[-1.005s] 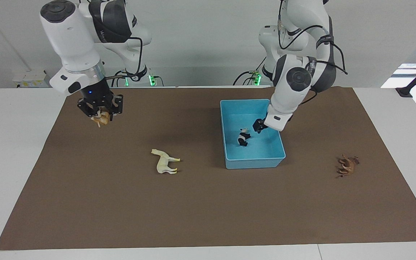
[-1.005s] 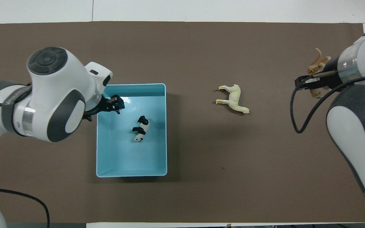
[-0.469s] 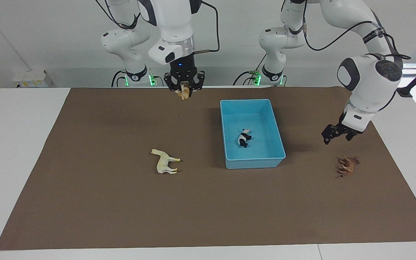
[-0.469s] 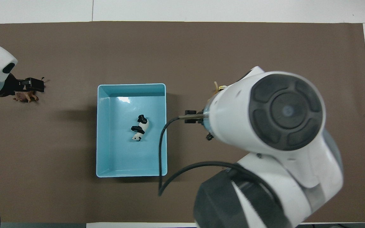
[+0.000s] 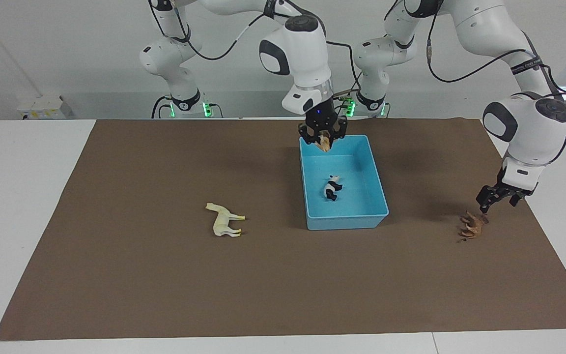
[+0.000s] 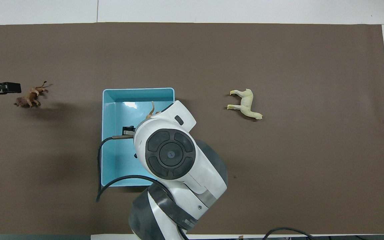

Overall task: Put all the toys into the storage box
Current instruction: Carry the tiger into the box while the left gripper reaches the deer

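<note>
Orange tiger [image 5: 324, 141], pinched by right gripper [image 5: 323, 139], hangs over box rim [image 5: 347, 221]; left gripper [image 5: 496, 198] spread.

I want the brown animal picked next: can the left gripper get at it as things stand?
Probably yes. The left gripper hangs open just above the brown animal, which lies alone on the mat with nothing around it. The right gripper is busy over the box.
</note>
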You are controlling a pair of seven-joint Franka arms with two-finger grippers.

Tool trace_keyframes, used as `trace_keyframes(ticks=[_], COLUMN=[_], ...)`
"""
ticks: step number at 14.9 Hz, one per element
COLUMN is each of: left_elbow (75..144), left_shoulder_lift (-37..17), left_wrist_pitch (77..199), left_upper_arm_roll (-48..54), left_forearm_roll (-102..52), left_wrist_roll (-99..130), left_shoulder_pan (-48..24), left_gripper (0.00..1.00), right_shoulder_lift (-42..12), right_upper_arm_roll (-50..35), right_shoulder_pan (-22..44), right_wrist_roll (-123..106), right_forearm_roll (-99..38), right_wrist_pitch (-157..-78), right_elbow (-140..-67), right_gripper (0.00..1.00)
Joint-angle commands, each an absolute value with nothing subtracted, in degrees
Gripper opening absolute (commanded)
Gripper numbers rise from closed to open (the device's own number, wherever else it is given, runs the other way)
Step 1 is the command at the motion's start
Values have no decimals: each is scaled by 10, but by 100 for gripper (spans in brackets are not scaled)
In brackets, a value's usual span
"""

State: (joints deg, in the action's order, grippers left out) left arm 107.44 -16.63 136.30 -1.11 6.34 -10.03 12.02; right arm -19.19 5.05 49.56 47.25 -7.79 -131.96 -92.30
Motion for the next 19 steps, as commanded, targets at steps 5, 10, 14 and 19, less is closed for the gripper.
trace_keyframes(ticks=[5, 10, 14, 19], left_elbow=[1073, 1078, 1092, 1101], left_shoulder_lift=[-228, -243, -250, -251], left_wrist_pitch=[1394, 1426, 1448, 1451], left_upper_arm_roll=[-3, -4, -4, -5], left_forearm_roll=[69, 71, 72, 72], left_wrist_roll=[-170, -171, -171, -168], left_shoulder_pan=[115, 114, 113, 112], left_gripper=[100, 100, 100, 94], right_shoulder_lift=[-273, -272, -235, -207], right_upper_arm_roll=[54, 59, 67, 69], right_shoulder_pan=[516, 505, 464, 375], right_wrist_roll=[550, 564, 539, 334], right_forearm_roll=[-93, -85, -58, -8], right_wrist_pitch=[-1409, -1291, -1224, -1175], right_elbow=[-916, -863, -864, -919], right_gripper=[99, 100, 100, 100])
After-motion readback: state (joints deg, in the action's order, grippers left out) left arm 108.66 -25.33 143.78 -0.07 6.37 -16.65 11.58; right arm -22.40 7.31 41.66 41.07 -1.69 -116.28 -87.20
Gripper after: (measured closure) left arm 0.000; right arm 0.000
